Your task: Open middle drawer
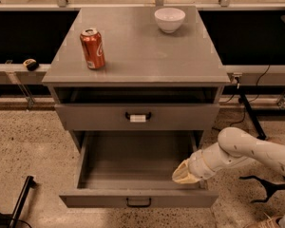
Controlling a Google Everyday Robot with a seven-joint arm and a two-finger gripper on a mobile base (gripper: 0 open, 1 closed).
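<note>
The middle drawer (137, 163) is a wide, shallow grey drawer with a plain black loop handle (138, 202). It stands pulled far out of the cabinet, and its inside is bare. My gripper (183, 174) has a tan tip on a white arm that comes in from the right. It sits low over the drawer's front right corner, just behind the front panel. The drawer with a white tag on its handle (138, 117) is above and partly open.
A red soda can (92, 48) and a white bowl (169, 19) stand on the cabinet top (137, 56). A black stand leg (21, 201) lies on the floor at the left. Cables and a black foot (266, 189) are at the right.
</note>
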